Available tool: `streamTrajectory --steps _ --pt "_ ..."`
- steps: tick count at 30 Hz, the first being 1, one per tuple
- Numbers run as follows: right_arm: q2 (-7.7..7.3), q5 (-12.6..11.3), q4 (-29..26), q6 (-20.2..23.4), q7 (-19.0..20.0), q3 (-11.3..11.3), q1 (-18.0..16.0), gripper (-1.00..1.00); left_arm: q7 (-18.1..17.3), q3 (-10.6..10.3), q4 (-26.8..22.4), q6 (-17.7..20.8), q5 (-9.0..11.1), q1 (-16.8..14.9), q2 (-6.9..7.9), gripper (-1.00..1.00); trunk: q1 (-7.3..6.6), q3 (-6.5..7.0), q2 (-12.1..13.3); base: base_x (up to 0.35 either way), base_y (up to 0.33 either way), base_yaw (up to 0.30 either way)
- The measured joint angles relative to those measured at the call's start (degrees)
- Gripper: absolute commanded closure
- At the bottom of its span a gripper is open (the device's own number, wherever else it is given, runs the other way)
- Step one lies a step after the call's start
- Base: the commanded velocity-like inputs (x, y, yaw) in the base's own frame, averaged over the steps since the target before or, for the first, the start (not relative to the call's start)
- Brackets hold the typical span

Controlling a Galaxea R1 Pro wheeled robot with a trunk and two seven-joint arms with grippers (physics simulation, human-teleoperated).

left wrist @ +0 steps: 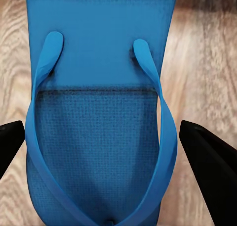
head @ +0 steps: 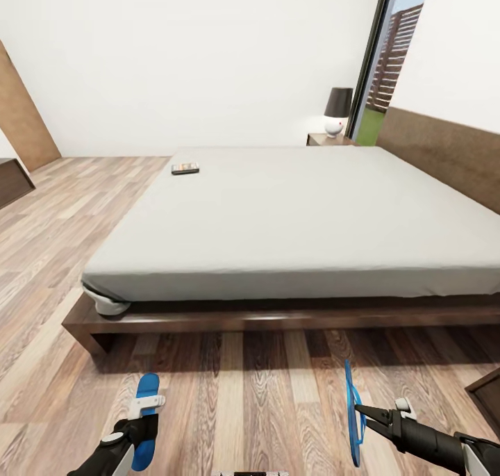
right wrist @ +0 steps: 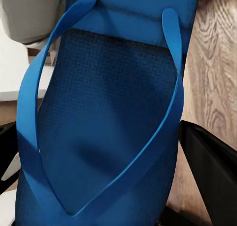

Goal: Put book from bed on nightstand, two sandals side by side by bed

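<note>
Left gripper [head: 144, 412] grasps one sandal [head: 146, 392] flat above the floor [head: 243, 392]; right gripper [head: 361, 412] grasps the other sandal [head: 352, 413] on edge.

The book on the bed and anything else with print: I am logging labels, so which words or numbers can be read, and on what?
None can be read.
Book: markings on its cover, too small and blurred to read.
Sandals: plain blue, no print visible.

head: high, facing bed [head: 278, 212] | wrists: close on sandals, shared floor [head: 264, 392]
</note>
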Motion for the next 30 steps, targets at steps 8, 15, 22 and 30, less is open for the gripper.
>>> streamTrajectory --steps 8,15,22,30 --pt "0.01 0.0 0.0 0.0 0.0 0.0 0.0 1.00 0.0 0.0 0.0 0.0 0.0 0.0 0.00 1.00 1.76 -1.44 -3.2 0.000 0.000 0.000" --pt "0.01 0.0 0.0 0.0 0.0 0.0 0.0 1.00 0.0 0.0 0.0 0.0 -0.1 0.0 0.00 1.00 2.91 -2.78 -5.3 0.000 0.000 0.000" --pt "-0.02 0.0 0.0 0.0 0.0 0.0 0.0 1.00 0.0 0.0 0.0 0.0 0.0 0.0 0.00 1.00 3.10 -4.33 -5.3 0.000 0.000 0.000" --pt "0.00 0.0 0.0 0.0 0.0 0.0 0.0 1.00 0.0 0.0 0.0 0.0 -0.1 0.0 0.00 1.00 3.30 -6.10 -5.5 0.000 0.000 0.000"
